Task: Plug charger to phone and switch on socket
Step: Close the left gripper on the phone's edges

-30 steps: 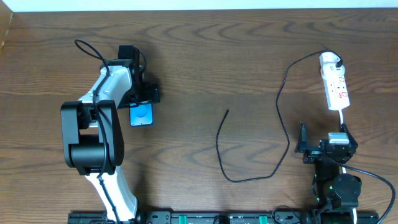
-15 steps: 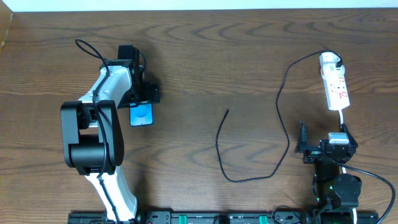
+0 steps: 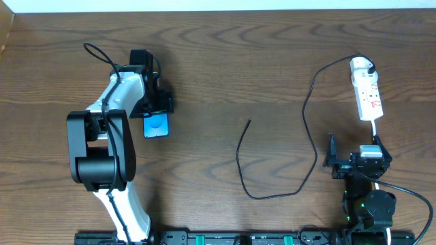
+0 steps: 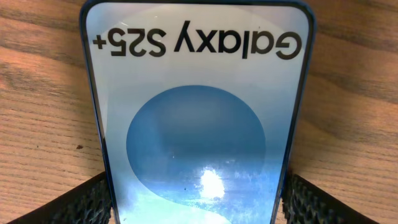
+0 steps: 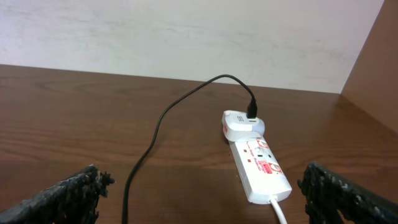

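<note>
The phone (image 4: pixel 198 118) screen reads "Galaxy S25+", upside down in the left wrist view.

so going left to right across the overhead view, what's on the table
phone → loose tip of the charger cable → power strip. The right arm is left out, since it overlaps the power strip sideways.
</note>
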Robot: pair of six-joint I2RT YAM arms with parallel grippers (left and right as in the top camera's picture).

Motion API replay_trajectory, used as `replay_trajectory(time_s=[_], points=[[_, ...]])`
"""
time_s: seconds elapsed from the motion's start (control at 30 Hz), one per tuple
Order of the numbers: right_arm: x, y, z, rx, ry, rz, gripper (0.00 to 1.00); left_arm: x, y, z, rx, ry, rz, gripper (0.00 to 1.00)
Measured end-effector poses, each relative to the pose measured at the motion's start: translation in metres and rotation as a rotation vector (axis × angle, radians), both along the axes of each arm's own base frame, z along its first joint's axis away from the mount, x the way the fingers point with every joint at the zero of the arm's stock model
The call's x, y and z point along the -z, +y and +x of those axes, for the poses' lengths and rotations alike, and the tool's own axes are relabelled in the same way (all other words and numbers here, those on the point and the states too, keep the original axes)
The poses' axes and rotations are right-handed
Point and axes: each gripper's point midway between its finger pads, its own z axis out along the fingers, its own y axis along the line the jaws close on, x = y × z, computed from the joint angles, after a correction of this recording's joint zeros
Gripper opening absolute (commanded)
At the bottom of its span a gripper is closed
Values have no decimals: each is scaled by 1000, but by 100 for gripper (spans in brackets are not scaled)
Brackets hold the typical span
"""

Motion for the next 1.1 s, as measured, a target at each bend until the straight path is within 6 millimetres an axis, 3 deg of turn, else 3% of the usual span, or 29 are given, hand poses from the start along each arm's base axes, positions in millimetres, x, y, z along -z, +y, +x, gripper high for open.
replay_trajectory(time_s=[0.67, 0.87, 1.0, 1.1], points=[[0, 0, 0, 0, 0, 0, 99, 0, 0, 0, 4, 0, 0, 69], [0, 0, 0, 0, 0, 0, 99, 0, 0, 0, 4, 0, 0, 45], [0, 0, 0, 0, 0, 0, 99, 0, 0, 0, 4, 0, 0, 8], [0, 0, 0, 0, 0, 0, 99, 0, 0, 0, 4, 0, 0, 7]])
